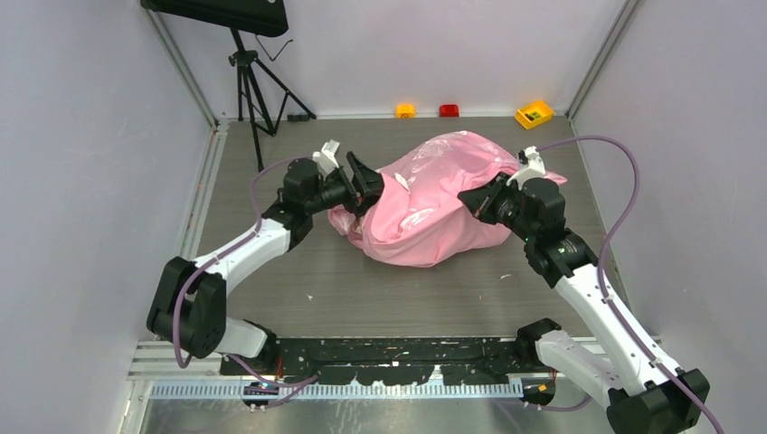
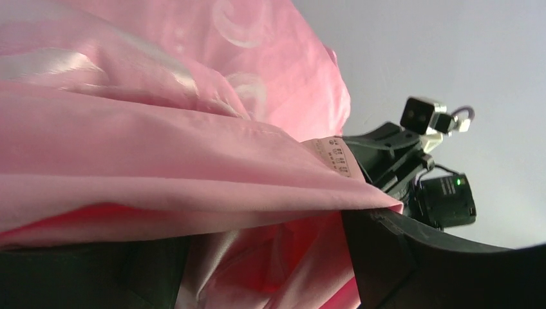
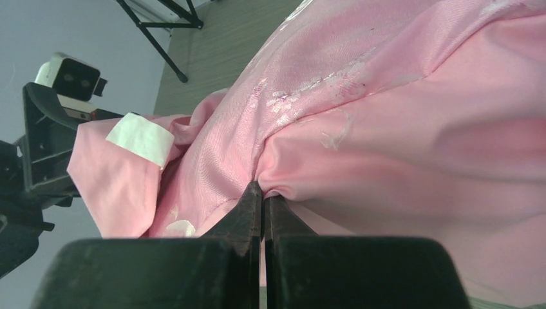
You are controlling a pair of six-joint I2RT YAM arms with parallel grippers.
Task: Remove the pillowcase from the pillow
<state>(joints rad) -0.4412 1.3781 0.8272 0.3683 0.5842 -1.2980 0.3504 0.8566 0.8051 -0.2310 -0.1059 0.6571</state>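
One shiny pink satin pillowcase (image 1: 434, 203) with pale rose prints lies bulging and wrinkled mid-tabletop (image 1: 407, 289); what fills it is hidden. The right fingers (image 3: 248, 212) pinch a fold on its right side. The left fingers (image 2: 380, 257) stand spread around its left hem.

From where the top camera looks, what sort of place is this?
Most likely a robot test cell, not a home: plain grey walls enclose the table, a black tripod stands in the back corner, and the left arm and right arm are mounted along a metal rail.
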